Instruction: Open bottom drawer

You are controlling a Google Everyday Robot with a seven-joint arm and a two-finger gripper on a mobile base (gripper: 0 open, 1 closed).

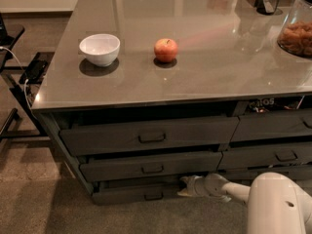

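Bottom drawer [122, 195], a slim dark grey front with a small rectangular loop handle [153, 196] at its middle, sits lowest in the left stack, just above the brown carpet [44, 208]. A dark gap shows above it. Over everything spreads the glossy grey countertop [204, 77]. Two taller dark grey drawers [146, 150] lie between it and the slim one. The white robot arm [273, 204] reaches in from the lower right. A glass jar of brown snacks [297, 33] stands at the counter's right edge, a white round bowl [100, 48] and a red apple [165, 50] apart at its left. The pale gripper [186, 185] is at the slim front's right end; whether open or shut, I cannot tell.
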